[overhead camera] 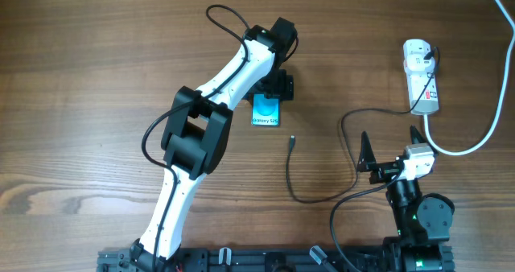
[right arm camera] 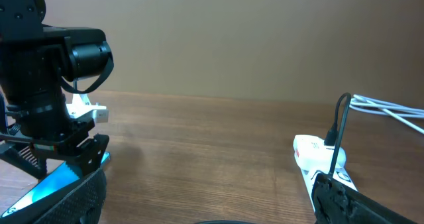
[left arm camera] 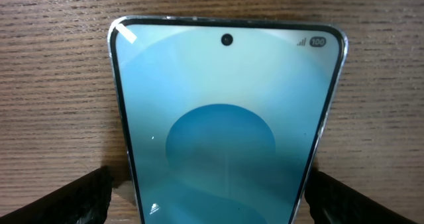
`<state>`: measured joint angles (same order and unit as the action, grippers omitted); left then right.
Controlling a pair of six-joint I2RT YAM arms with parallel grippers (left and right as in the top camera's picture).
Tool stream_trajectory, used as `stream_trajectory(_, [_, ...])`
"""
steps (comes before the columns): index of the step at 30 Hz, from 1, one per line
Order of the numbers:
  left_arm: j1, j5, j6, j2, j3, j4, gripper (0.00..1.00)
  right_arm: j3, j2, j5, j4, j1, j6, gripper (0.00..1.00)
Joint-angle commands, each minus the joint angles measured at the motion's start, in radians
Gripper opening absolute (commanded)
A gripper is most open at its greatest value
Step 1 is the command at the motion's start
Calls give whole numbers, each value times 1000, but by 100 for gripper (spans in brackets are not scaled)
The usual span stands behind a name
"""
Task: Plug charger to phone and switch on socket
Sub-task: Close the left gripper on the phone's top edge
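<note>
The phone (overhead camera: 266, 111) lies flat on the wooden table, turquoise face up, with a white strip at its near end. It fills the left wrist view (left arm camera: 222, 131). My left gripper (overhead camera: 273, 87) is open and straddles the phone's far end; in its wrist view (left arm camera: 212, 197) a small gap shows on the left side only. The charger's connector tip (overhead camera: 291, 141) lies free on the table, right of the phone. Its thin black cable (overhead camera: 299, 193) loops round to the white socket (overhead camera: 420, 75) at the far right. My right gripper (overhead camera: 392, 147) is open and empty, near the front right.
A thick white lead (overhead camera: 483, 135) curves from the socket to the table's right edge. The right wrist view shows the socket (right arm camera: 318, 154) at right, the left arm's gripper (right arm camera: 73, 151) over the phone (right arm camera: 59, 177) at left, and bare wood between.
</note>
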<state>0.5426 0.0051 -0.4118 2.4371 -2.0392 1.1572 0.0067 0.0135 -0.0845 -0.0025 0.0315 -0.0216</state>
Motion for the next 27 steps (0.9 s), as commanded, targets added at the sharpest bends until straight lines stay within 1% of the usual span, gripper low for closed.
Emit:
stream_trajectory(1, [3,35,19,17,31,5,90,-1,-6,10,2,4,-2,100])
stream_trajectory(4, [3,35,19,17,31,5,89,0,-6,10,2,4,-2,100])
stream_trajectory(6, [3,35,19,17,31,5,84,0,-6,10,2,4,-2,100])
stream_trajectory(7, [3,35,19,17,31,5,82,0,-6,10,2,4,-2,100])
stream_trajectory(16, [3,35,15,17,31,1,81,0,-6,10,2,4,-2,100])
stream_trajectory(20, [2,35,15,15,31,1,72,-1,-6,10,2,4,-2,100])
stream_trajectory(27, [-21,40,11,-5,29,2,71,0,-6,10,2,4,-2,100])
